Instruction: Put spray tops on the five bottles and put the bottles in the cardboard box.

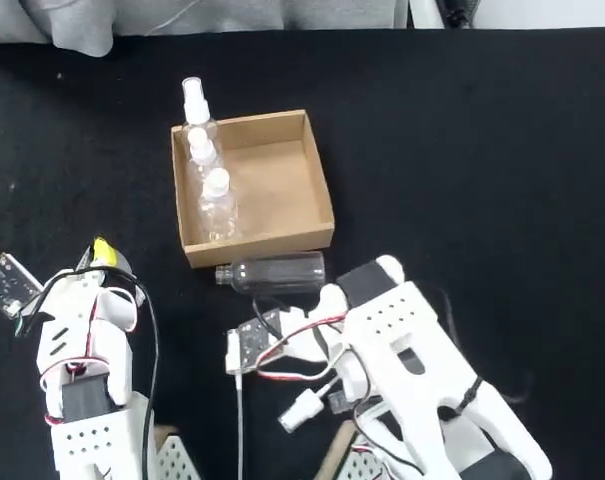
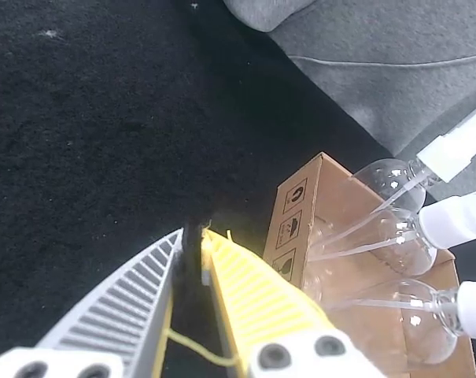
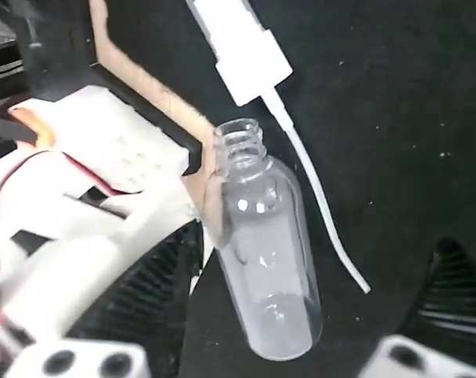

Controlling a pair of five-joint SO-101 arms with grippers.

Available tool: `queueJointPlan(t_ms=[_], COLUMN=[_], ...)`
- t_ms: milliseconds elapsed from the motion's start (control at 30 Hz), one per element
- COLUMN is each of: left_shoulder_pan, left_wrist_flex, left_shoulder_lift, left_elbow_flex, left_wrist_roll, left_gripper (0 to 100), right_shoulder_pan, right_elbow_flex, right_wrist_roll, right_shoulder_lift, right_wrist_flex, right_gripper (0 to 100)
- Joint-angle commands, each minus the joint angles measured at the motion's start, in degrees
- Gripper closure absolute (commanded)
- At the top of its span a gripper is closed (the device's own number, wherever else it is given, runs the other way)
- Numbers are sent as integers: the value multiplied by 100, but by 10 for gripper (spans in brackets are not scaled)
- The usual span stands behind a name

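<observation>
The cardboard box [image 1: 282,180] holds three clear bottles with white spray tops [image 1: 218,200] along one wall, also in the left wrist view [image 2: 395,236]. A fourth clear bottle [image 1: 274,272] lies uncapped on the black table just in front of the box. In the right wrist view a fifth bottle [image 3: 265,268] lies between the wide-open fingers of my right gripper [image 3: 316,260], untouched, with a loose spray top [image 3: 245,43] and its tube beside the neck. The same white spray top [image 1: 302,410] lies by the right arm. My left gripper [image 2: 194,234] hangs shut and empty near the box's front corner.
Grey cloth [image 1: 72,20] lies along the table's far edge. The left arm [image 1: 87,350] and the right arm [image 1: 412,370] fill the near edge. Black tabletop [image 1: 482,180] stretches to the right of the box.
</observation>
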Motion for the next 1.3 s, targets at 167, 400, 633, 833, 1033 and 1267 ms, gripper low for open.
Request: queueJointPlan(t_ms=[167,400,633,833,1033,1267], left_shoulder_pan=[-48,-48,-48,-48,-48,-48], left_wrist_flex=[-149,-141,-141,-141,-141,-141], left_shoulder_lift=[-62,-53,-53,-53,-53,-53], left_elbow_flex=[136,136,136,136,136,136], left_wrist_roll=[-44,-44,-44,-44,-44,-44], left_gripper=[970,970,970,970,970,970], right_shoulder_pan=[176,185,888,1653,2259,2971], right_elbow_flex=[708,1103,1024,813,796,804], right_wrist_roll=[264,264,264,246,237,229], right_shoulder_lift=[-180,-171,-198,-207,-207,-215], right_wrist_flex=[-976,-1521,-1565,-1565,-1565,-1556], right_gripper=[620,620,620,620,620,620])
